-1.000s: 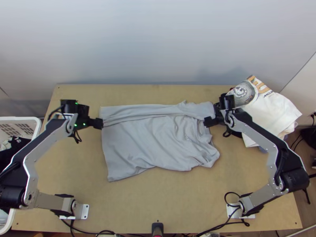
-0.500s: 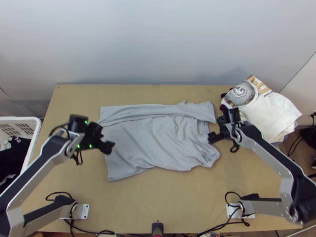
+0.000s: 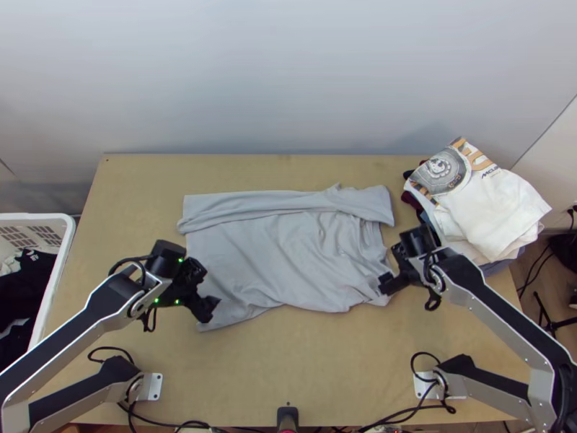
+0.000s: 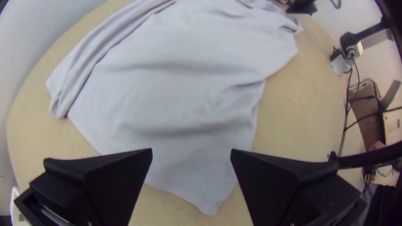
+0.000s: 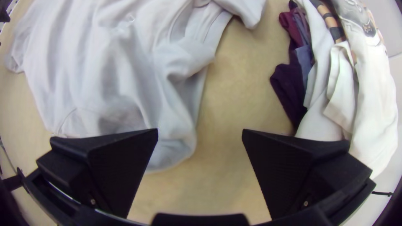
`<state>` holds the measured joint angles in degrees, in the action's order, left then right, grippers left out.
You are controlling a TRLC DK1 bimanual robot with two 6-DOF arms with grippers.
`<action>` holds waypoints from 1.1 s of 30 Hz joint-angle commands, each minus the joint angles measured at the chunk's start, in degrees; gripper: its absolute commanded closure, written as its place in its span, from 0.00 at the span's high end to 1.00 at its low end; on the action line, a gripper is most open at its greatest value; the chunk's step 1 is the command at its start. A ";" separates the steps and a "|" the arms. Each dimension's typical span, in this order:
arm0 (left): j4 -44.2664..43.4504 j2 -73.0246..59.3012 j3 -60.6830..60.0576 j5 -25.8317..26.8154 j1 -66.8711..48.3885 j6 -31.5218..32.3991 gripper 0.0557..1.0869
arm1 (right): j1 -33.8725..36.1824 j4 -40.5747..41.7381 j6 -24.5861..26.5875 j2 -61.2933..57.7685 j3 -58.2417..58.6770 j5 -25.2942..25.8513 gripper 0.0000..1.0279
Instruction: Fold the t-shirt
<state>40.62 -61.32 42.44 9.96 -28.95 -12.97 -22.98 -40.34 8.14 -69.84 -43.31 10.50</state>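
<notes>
Wide open, left gripper [image 3: 208, 309], right at the near corner [image 4: 208, 196] of the shirt [image 3: 281, 252]. Open too, right gripper [image 3: 387, 283], by the other end [image 5: 176, 144]. Lying spread between the two, lengthwise from one across to the other. Likely wanting a pinch along the near edge [image 3: 310, 305] next. Beyond both, a folded-over strip [image 3: 288, 204].

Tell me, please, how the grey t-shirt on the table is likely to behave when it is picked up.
The grey t-shirt will probably be floppy, since soft wrinkles run across its body. Lifted by one corner, it would likely sag, as the cloth looks thin and drapes flat. The loosely folded strip along its far edge might slip open, with nothing visibly fastening it.
</notes>
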 commanded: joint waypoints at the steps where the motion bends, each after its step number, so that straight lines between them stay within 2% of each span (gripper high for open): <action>1: 5.61 1.20 -1.65 0.15 -3.92 -5.75 0.89 | -2.33 -4.14 -1.64 1.64 0.86 -2.42 0.90; 5: 6.93 1.20 -2.88 0.15 -3.75 -9.53 0.89 | -2.15 -4.05 -1.81 0.50 1.03 -4.09 0.90; 10: 7.54 0.50 -2.97 0.50 -4.27 -10.76 0.89 | -2.07 -4.14 -2.17 -2.14 0.77 -4.79 0.90; 12: 7.63 0.50 -3.24 0.50 -4.36 -11.02 0.89 | -2.15 -4.14 -2.78 -2.31 1.12 -5.49 0.85; 15: 7.46 0.50 -4.29 0.59 -4.27 -11.90 0.89 | -2.15 -3.96 -3.13 -2.93 1.30 -5.67 0.84; 17: 7.37 0.59 -4.99 0.59 -4.27 -11.99 0.86 | -2.15 -3.43 -3.13 -3.54 1.12 -5.67 0.84; 28: 7.63 1.03 -5.52 2.52 -7.17 -11.37 0.86 | -1.63 -0.62 -3.75 -8.73 0.42 -5.58 0.84; 31: 5.43 -0.20 -7.02 2.44 -7.96 -11.37 0.86 | -1.71 0.43 -3.92 -9.08 0.16 -5.67 0.77; 33: 3.06 -0.99 -7.72 1.82 -8.05 -11.37 0.86 | -1.63 0.70 -3.84 -9.79 0.07 -5.58 0.77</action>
<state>47.37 -60.84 36.53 12.05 -35.62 -24.49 -24.73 -41.10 4.54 -77.82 -42.70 4.91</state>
